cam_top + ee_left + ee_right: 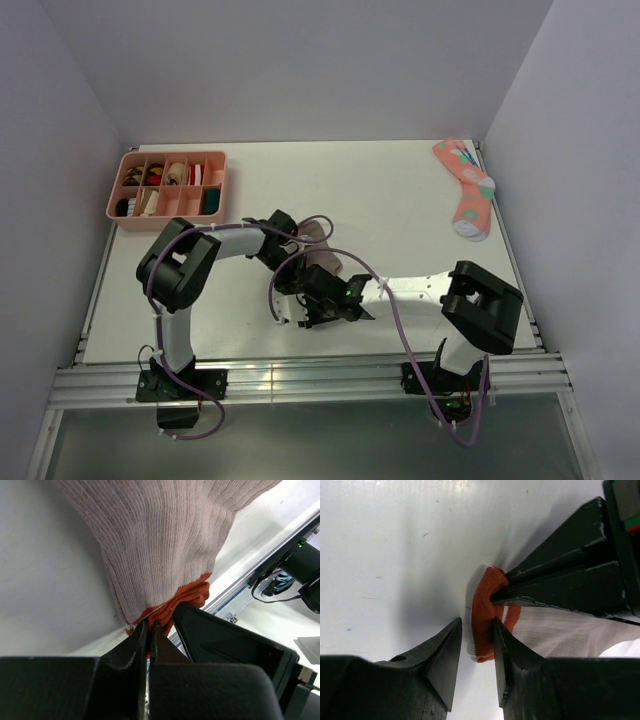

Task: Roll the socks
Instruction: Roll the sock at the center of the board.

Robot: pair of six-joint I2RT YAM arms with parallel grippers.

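Here, on the white table [400, 200], the brown sock [160, 545] sits toward the near edge, between the two arms. The left gripper [148, 630] is clamped on its orange cuff [482, 615], probably anchoring it for rolling. The right gripper [476, 626] straddles that cuff with its jaws parted, one finger clear of the cloth. No writing is readable anywhere.

Taupe sock [160, 545] one, maybe more beneath; pink sock [472, 205] one; tray [160, 223] one.
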